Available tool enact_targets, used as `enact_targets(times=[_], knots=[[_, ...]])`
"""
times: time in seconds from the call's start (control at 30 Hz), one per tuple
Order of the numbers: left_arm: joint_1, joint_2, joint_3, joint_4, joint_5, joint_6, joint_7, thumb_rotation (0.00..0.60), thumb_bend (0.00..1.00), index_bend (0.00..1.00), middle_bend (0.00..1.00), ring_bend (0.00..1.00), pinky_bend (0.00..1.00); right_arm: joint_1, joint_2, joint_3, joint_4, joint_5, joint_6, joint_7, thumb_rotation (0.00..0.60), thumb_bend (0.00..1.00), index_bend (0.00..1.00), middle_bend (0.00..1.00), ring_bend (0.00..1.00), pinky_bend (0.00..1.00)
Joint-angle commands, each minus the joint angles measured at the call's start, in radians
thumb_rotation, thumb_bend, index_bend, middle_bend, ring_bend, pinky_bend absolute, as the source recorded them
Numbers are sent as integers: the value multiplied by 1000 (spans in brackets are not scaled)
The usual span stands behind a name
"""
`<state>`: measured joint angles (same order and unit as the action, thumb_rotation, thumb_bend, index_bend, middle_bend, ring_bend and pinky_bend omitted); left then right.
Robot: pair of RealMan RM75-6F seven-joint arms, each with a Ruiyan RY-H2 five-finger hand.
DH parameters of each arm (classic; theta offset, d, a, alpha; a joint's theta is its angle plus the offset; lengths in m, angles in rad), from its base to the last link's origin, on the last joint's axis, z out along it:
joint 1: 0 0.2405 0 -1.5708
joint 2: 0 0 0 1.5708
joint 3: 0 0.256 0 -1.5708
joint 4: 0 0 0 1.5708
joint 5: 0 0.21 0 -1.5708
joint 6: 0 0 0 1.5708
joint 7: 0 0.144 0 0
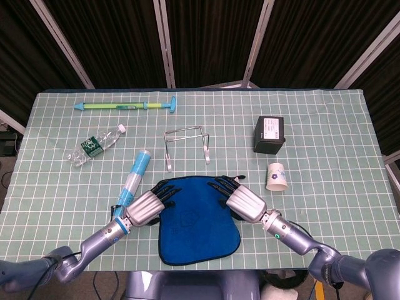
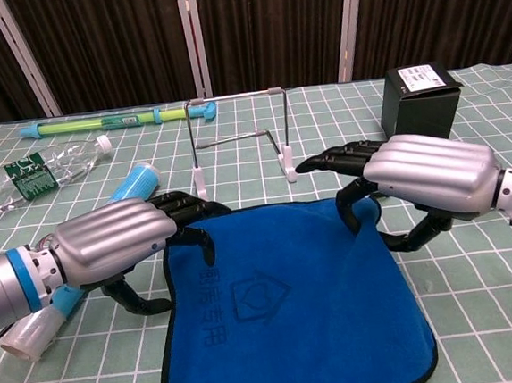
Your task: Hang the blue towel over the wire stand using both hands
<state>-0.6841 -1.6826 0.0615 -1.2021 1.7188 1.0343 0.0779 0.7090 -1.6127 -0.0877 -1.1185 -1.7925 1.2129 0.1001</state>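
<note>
The blue towel [image 1: 197, 215] [image 2: 293, 305] lies flat on the checked cloth at the near edge, with a logo in its middle. Just beyond it stands the wire stand [image 1: 186, 145] [image 2: 238, 139], upright and bare. My left hand [image 1: 147, 203] [image 2: 122, 243] is open at the towel's far left corner, dark fingers curled over the edge and thumb down beside it. My right hand [image 1: 240, 200] [image 2: 417, 182] grips the far right corner, which rises a little under its curled fingers.
A blue-and-white tube [image 1: 134, 175] [image 2: 134, 184] lies close beside my left hand. A plastic bottle [image 1: 97, 145] and a long green pump [image 1: 125, 105] lie far left. A black box [image 1: 269, 134] [image 2: 423, 96] stands and a paper cup [image 1: 277, 176] lies on its side right of the stand.
</note>
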Motion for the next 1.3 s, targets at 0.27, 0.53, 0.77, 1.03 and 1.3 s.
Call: enact_targets(times=[0.27,0.53,0.77,1.03,1.3], knots=[[-12,-16,1,-8,-22,-27,19,600,388,358,0,0,0,-3,12,0,-7,-2,4,4,600,399,655,0,0,108],[-15,-34,-3,-2,-39,-31,10,600,540,442,0,0,0,-7,23,-4,-13,-8,12,11,600,400,653,0,0,108],[-17,-41,-7,-1,-48,-27,17,600,565,585,0,0,0,-9,29,-7,-13,-21,28,24,600,400,648,0,0,112],[-16,-37,-17,-14,-67,-25,30,600,566,744,0,0,0,-9,38,0,-23,-21,37,29,600,399,647,0,0,112],[-19,6,-69,-73,-79,39,-3,600,565,805,0,0,0,-3,109,55,-101,-6,89,25,600,399,647,0,0,112]])
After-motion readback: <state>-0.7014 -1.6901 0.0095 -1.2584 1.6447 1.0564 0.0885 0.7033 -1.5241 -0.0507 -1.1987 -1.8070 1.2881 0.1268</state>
